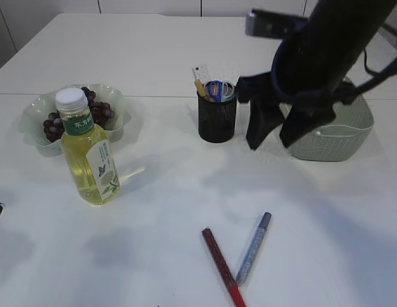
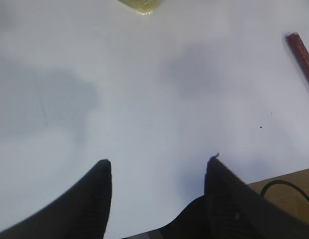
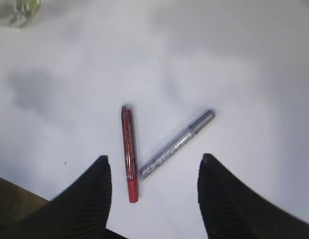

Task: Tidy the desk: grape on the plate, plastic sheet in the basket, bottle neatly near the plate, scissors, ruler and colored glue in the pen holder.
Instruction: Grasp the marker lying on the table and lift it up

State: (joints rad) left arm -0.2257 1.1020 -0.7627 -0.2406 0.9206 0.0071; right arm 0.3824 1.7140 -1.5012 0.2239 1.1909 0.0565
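On table, glue sticks [image 1: 237, 256] in a V

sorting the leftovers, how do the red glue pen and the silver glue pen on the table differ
The red glue pen is dark red with a brighter red tip; the silver glue pen is glittery grey-blue. Red leans left going away, silver leans right, meeting in a V. Both lie flat on the table, outside the pen holder.

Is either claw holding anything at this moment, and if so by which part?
Nothing is held. The left claw is open over bare table, and the right claw is open high above the table, not touching it.
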